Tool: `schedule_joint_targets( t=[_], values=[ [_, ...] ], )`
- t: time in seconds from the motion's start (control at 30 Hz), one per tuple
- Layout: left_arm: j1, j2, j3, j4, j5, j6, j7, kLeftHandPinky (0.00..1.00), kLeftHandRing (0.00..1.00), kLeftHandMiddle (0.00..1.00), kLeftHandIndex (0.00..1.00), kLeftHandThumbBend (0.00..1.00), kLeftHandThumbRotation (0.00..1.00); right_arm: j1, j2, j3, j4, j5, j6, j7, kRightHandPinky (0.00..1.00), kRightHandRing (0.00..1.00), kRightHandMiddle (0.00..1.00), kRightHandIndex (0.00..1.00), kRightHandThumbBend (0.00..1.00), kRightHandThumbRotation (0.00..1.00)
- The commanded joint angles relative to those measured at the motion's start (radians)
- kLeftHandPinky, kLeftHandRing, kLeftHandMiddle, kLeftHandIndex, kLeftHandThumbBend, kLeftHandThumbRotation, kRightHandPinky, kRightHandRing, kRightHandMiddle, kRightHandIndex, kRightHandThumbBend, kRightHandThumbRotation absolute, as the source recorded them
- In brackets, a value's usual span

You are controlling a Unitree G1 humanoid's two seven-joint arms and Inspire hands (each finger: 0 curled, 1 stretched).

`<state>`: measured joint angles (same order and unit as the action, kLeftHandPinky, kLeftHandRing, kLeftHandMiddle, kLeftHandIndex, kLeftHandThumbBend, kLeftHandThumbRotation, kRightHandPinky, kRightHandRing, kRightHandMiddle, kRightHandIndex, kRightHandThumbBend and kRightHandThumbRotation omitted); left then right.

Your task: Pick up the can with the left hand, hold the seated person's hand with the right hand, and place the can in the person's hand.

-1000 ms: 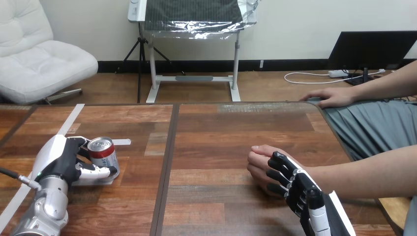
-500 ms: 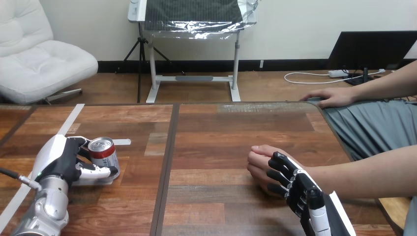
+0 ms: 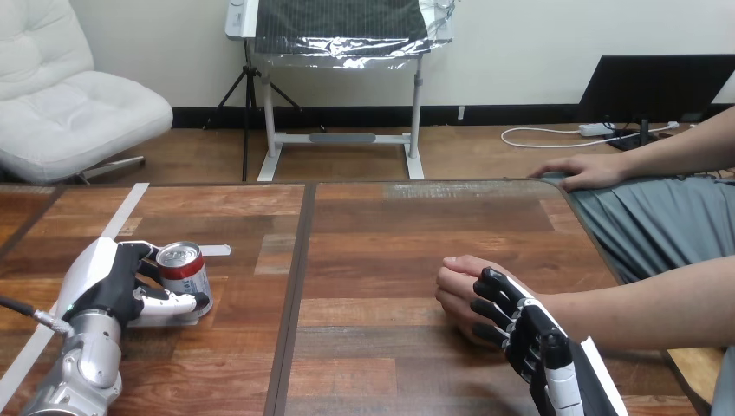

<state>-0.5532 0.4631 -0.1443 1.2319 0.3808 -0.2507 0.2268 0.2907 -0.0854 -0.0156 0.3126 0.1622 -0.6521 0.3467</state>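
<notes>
The bench (image 3: 390, 234) is of brown wooden planks, split by a dark seam (image 3: 299, 260) running front to back. A long strip of white tape (image 3: 121, 212) crosses its left part, and a short white piece (image 3: 215, 250) lies just beyond the can (image 3: 184, 270). The red and silver can stands on the left half, with the left robot hand (image 3: 117, 290) curled round it. On the right half the person's hand (image 3: 458, 282) rests loosely closed on the wood, and the right robot hand (image 3: 516, 321) has its fingers bent over the back of it. The person's other hand (image 3: 585, 172) lies at the bench's far right corner.
</notes>
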Motion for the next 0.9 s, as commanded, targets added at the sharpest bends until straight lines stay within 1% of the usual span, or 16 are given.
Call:
schedule_joint_targets(
  t=[0.0,0.23,0.33,0.43,0.47,0.63,0.73,0.87],
  values=[
    [-0.079,-0.007,0.004,0.006,-0.004,-0.003,0.019,0.48,0.55,0.60,0.62,0.73,0.16,-0.038,-0.003,-0.007,-0.049,0.003,-0.022,-0.005,0.84,0.88,0.89,0.89,0.97,1.00],
    [-0.077,-0.009,0.004,0.010,-0.003,-0.012,0.035,0.47,0.55,0.59,0.61,0.73,0.17,-0.035,-0.002,-0.006,-0.053,0.004,-0.016,-0.008,0.83,0.88,0.89,0.88,0.98,1.00],
    [-0.075,-0.010,0.004,0.010,-0.002,-0.022,0.049,0.45,0.52,0.58,0.60,0.72,0.16,-0.035,-0.002,-0.006,-0.055,0.004,-0.013,-0.009,0.83,0.88,0.89,0.88,0.98,1.00],
    [-0.075,-0.013,0.005,0.012,-0.001,-0.030,0.069,0.39,0.47,0.54,0.58,0.69,0.12,-0.037,-0.002,-0.007,-0.054,0.006,-0.010,-0.009,0.83,0.88,0.89,0.88,0.98,1.00],
    [-0.075,-0.014,0.006,0.013,-0.002,-0.032,0.075,0.35,0.43,0.50,0.56,0.66,0.09,-0.038,-0.002,-0.007,-0.053,0.006,-0.010,-0.009,0.83,0.88,0.89,0.88,0.98,1.00],
    [-0.073,-0.017,0.007,0.016,-0.003,-0.038,0.095,0.28,0.36,0.45,0.53,0.61,0.04,-0.037,-0.003,-0.006,-0.054,0.005,-0.010,-0.010,0.83,0.88,0.89,0.88,0.99,1.00],
    [-0.072,-0.017,0.005,0.016,-0.002,-0.042,0.105,0.27,0.35,0.45,0.52,0.59,0.02,-0.038,-0.003,-0.006,-0.052,0.005,-0.014,-0.010,0.83,0.88,0.89,0.88,0.98,1.00],
    [-0.071,-0.018,0.002,0.018,0.002,-0.049,0.118,0.29,0.37,0.45,0.51,0.58,0.01,-0.039,-0.003,-0.006,-0.049,0.006,-0.017,-0.009,0.83,0.88,0.89,0.88,0.98,1.00]
  ],
)
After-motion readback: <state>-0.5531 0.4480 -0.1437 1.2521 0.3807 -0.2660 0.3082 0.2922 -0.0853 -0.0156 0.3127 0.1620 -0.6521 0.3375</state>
